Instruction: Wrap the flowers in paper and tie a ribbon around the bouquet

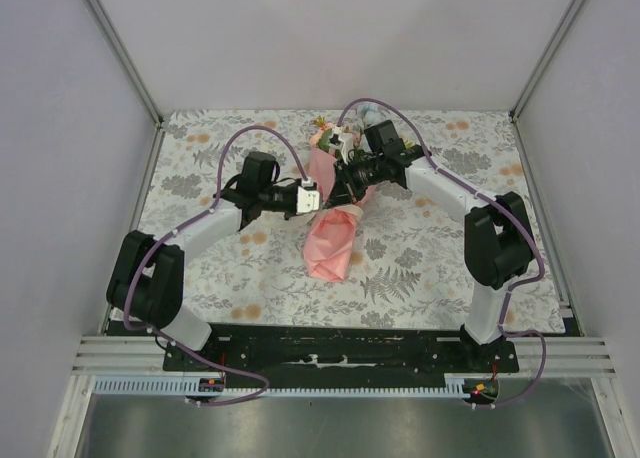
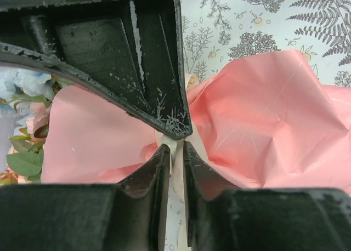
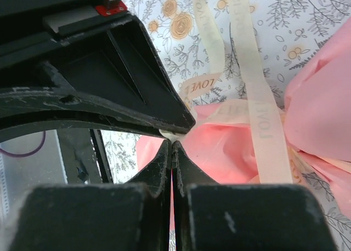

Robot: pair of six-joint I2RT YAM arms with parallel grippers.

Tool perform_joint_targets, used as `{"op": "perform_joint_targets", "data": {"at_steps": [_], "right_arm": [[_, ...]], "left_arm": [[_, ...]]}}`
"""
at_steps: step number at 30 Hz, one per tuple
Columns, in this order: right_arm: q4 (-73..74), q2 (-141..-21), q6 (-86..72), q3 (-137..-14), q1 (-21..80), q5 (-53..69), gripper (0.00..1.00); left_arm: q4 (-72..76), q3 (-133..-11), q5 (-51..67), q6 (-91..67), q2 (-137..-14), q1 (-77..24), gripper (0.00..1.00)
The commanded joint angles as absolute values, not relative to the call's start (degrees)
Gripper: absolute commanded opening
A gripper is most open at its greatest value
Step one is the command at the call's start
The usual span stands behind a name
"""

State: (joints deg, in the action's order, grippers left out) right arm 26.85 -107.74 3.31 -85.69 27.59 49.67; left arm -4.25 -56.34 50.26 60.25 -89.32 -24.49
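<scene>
Honestly, mid knot-tying, with the wrapped bouquet [image 1: 335,213] lying mid-table, right gripper [image 3: 172,144] clamped on the ribbon [image 3: 263,97] at its waist, left gripper [image 2: 174,148] a crack apart around it (gripping? can't tell), next up pulling both ends snug.

Flowers [image 2: 24,86] partly beyond the left edge

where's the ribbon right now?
Right wrist view: the ribbon runs down across the tablecloth and wraps the pink paper waist at right, with one strand pinched at the tips of the right fingers.
</scene>
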Motion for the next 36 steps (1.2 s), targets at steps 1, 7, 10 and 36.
{"op": "perform_joint_targets", "data": {"at_steps": [1, 7, 10, 36], "right_arm": [[26.5, -107.1, 5.2, -86.0, 27.3, 46.2, 0.00], [27.4, -107.5, 4.7, -86.8, 27.2, 45.3, 0.00], [27.7, -107.4, 4.9, -86.7, 27.2, 45.4, 0.00], [27.7, -108.0, 4.5, -87.8, 27.2, 44.4, 0.00]], "left_arm": [[-4.7, -59.0, 49.8, 56.6, -88.2, -21.6, 0.30], [-3.3, -61.5, 44.8, 40.3, -89.2, -8.0, 0.51], [-7.7, -68.6, 35.4, 33.2, -96.0, -3.8, 0.60], [-29.9, -99.5, 17.0, 8.1, -128.6, -3.3, 0.46]]}}
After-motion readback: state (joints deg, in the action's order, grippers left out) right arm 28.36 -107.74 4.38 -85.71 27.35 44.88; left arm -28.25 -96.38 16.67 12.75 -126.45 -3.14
